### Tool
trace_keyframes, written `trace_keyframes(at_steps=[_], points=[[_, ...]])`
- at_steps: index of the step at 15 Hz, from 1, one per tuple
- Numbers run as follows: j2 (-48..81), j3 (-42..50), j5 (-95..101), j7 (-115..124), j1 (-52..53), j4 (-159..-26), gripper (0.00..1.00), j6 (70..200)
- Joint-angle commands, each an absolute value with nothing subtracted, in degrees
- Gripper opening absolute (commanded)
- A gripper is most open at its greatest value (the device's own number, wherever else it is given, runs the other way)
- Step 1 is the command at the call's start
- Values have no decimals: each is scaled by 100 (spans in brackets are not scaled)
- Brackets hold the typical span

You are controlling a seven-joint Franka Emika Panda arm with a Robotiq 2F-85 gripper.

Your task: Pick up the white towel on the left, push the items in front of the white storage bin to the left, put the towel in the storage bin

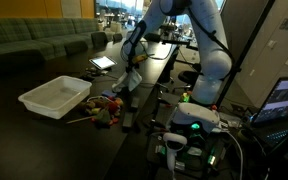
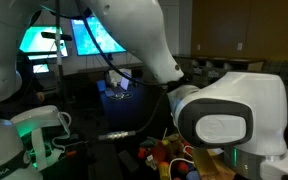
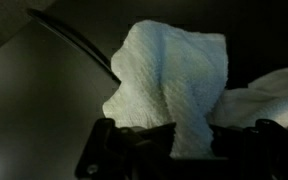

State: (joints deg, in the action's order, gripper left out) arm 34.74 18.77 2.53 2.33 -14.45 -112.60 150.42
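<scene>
In the wrist view my gripper is shut on the white towel, which bunches between the two dark fingers and spreads away from them. In an exterior view the towel hangs from the gripper above the dark table, just right of the items, a small red, yellow and green cluster. The white storage bin sits left of that cluster with nothing visible inside. In the other exterior view the towel is out of sight, and coloured items lie low in the picture.
A flat tablet-like screen lies on the table beyond the gripper. A green couch lines the back. The robot base and cabling stand at the right, next to a laptop. Lit monitors glow behind.
</scene>
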Motion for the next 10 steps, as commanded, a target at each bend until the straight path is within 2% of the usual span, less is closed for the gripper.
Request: trace_keyframes(at_steps=[1, 6, 10], points=[[2280, 2453, 784, 817, -1074, -12531, 4, 15565], [1440, 3153, 1756, 1701, -820, -13062, 4, 15645], [1476, 2938, 2133, 1861, -930, -13102, 4, 15705]])
